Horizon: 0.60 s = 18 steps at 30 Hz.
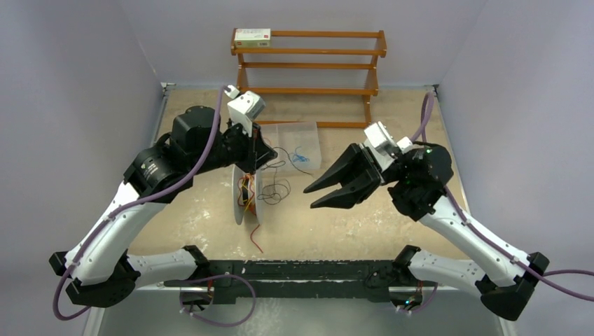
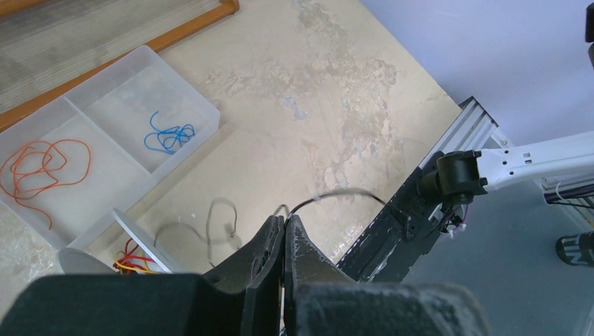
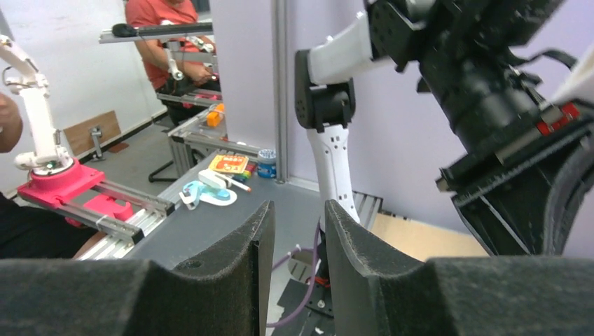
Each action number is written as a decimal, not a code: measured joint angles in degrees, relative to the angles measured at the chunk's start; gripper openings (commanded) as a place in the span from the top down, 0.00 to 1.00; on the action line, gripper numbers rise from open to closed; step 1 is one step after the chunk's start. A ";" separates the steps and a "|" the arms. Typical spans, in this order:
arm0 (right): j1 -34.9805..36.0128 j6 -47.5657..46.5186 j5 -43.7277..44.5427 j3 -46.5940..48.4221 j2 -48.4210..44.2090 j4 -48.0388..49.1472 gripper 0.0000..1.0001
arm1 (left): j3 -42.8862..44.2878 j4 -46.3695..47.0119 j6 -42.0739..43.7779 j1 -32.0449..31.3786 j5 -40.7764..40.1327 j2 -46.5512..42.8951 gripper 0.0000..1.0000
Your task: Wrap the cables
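Observation:
A grey-white spool [image 1: 240, 198] stands on edge at the table's middle, with red and orange cables [image 1: 246, 190] wound on its core. A loose black cable [image 1: 273, 189] lies to its right, and a red cable [image 1: 256, 236] trails toward the near edge. My left gripper [image 1: 272, 162] hangs high above the spool. In the left wrist view it [image 2: 285, 219] is shut on the black cable [image 2: 343, 194], which arcs out from the tips; the spool [image 2: 136, 236] is at the lower left. My right gripper [image 1: 309, 197] is open and empty, raised right of the spool [image 3: 298, 210].
A clear two-part tray [image 1: 308, 133] behind the spool holds a blue wire [image 2: 168, 137] and an orange wire [image 2: 42, 164]. A wooden rack [image 1: 308, 66] with a small box [image 1: 252, 37] stands at the back. A black rail [image 1: 280, 269] runs along the near edge.

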 measured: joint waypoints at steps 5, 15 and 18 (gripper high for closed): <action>0.07 5.38 -0.46 -0.55 -0.70 7.76 0.60 | -0.85 0.57 0.00 0.00 -0.57 -0.15 1.00; 0.22 -9.03 16.92 2.08 -7.10 -15.72 0.41 | -0.94 2.93 -0.59 0.00 -0.68 -1.38 1.00; 0.24 -12.61 23.93 0.39 -9.40 -21.16 0.31 | -0.96 3.98 -1.88 0.00 -1.42 -2.27 1.00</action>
